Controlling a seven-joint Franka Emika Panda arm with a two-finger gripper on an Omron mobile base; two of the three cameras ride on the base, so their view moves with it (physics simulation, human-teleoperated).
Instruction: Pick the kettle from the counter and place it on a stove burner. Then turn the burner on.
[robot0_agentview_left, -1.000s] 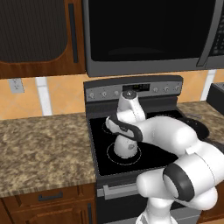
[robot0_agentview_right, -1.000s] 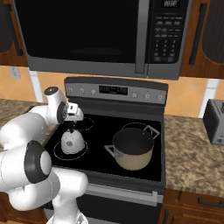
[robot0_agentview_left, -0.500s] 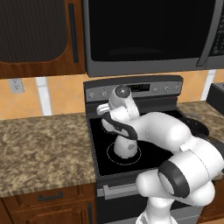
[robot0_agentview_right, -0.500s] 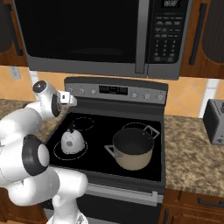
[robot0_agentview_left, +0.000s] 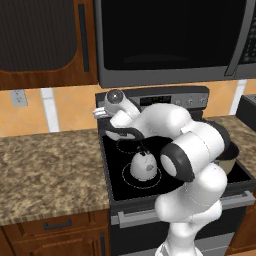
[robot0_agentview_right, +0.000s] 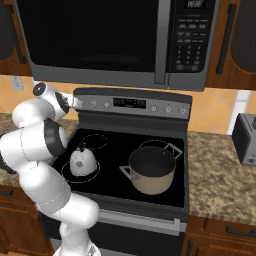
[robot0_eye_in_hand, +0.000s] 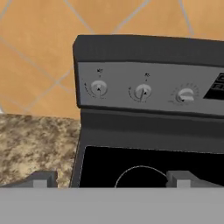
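The kettle (robot0_agentview_left: 143, 167) is set on the front left burner (robot0_agentview_right: 80, 172) of the stove, apart from the gripper (robot0_eye_in_hand: 111, 178), whose fingers are spread wide and empty before the control panel. The knob (robot0_eye_in_hand: 99, 88) matching that burner should be chosen, approached squarely, and only then pinched and turned.

One kettle (robot0_agentview_right: 82, 161), one pot (robot0_agentview_right: 151, 169), three knobs (robot0_eye_in_hand: 99, 88) by the hand.

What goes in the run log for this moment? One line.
kettle: on front-left stove burner, released | gripper: open, facing control panel knobs | burner: not yet on
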